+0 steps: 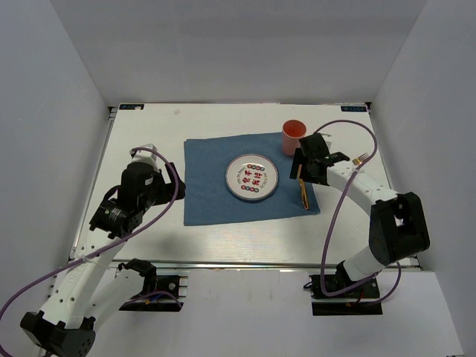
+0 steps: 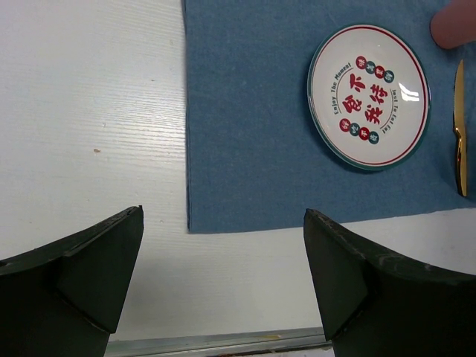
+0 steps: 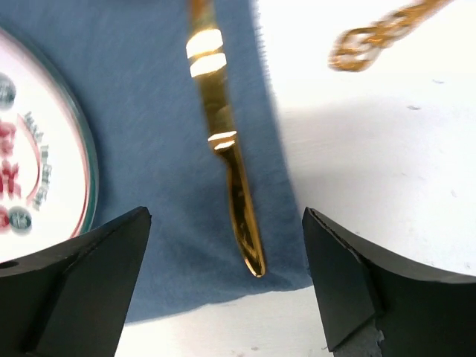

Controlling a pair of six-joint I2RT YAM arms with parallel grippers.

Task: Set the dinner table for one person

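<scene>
On the white dinner table point(image 1: 223, 238) a blue placemat point(image 1: 208, 178) carries a round plate point(image 1: 253, 179) with red lettering. A pink cup point(image 1: 293, 136) stands at the mat's far right corner. Right of the plate, a gold knife point(image 1: 302, 192) lies along the mat's right edge. My right gripper point(image 1: 305, 167) hovers over it, open. In the right wrist view the knife point(image 3: 223, 141) runs between the spread fingers of that gripper point(image 3: 227, 245) and touches neither. My left gripper point(image 2: 223, 245) is open and holds nothing, over bare table by the mat's near left corner.
A second gold utensil point(image 1: 359, 159) lies on the bare table right of the placemat, and its ornate end point(image 3: 379, 33) shows in the right wrist view. A metal rail point(image 2: 216, 342) runs along the table's near edge. White walls enclose the table on three sides.
</scene>
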